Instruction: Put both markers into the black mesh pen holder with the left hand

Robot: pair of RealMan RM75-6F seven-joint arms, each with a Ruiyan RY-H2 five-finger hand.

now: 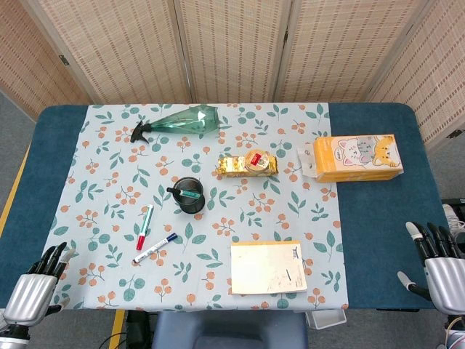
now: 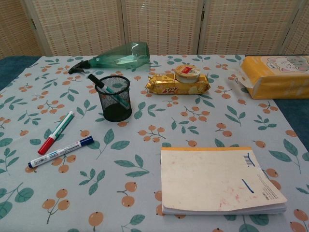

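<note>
Head view: a leaf-and-berry patterned cloth (image 1: pixel 290 131) covers a blue table (image 1: pixel 378 211) set before woven folding screens (image 1: pixel 232 43); a red-capped marker (image 1: pixel 144 227) and a blue-capped marker (image 1: pixel 155 248) lie side by side on the cloth, just left of the black mesh pen holder (image 1: pixel 189 195); left hand (image 1: pixel 36 287) and right hand (image 1: pixel 439 265) rest at the near table corners, fingers spread, holding nothing.

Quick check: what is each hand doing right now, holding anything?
Left hand: open, holding nothing.
Right hand: open, holding nothing.
</note>
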